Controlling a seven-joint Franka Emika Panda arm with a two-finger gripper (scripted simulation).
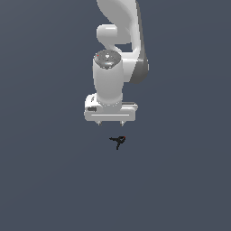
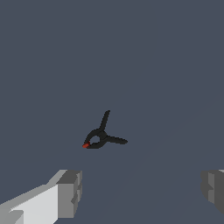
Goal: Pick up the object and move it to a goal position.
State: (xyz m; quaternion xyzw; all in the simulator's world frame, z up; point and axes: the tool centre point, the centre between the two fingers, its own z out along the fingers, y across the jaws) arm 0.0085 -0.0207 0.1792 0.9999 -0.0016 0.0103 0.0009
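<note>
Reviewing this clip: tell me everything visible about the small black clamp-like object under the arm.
The object is tiny and black, shaped like a spring clamp: two thin handles splay apart from a looped body, and the nose carries a small red tip. It looks like matte plastic. It lies on the plain dark grey floor, far smaller than the hand, which hangs above it with fingers spread wide. Nothing but the floor touches it.

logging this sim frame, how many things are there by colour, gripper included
black with a red tip: 1, the clamp-like object
white: 1, the gripper, jaws apart
total: 2
</note>
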